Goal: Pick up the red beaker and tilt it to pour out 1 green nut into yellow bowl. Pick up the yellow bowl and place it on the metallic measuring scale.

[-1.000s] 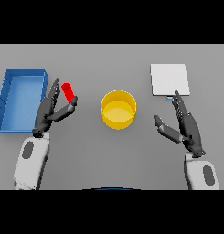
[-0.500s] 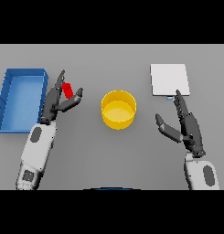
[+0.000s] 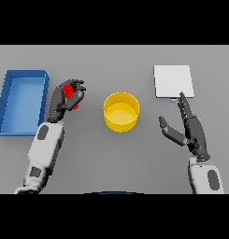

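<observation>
A flat grey table (image 3: pixel 111 163) fills the view. At its far left lies a rectangular blue open tray (image 3: pixel 8 88) with raised walls. At the far right sits a flat, square, pale metallic measuring scale (image 3: pixel 172 79). Near the middle stands a round yellow bowl (image 3: pixel 121 112), upright, well apart from both the tray and the scale. Between tray and bowl, the left hand (image 3: pixel 64 100) has its dark fingers curled around a small red beaker (image 3: pixel 68 89), which shows only partly through them. The right hand (image 3: pixel 190 128) hangs below the scale's near edge, fingers straight and spread, holding nothing, to the right of the bowl and apart from it.
</observation>
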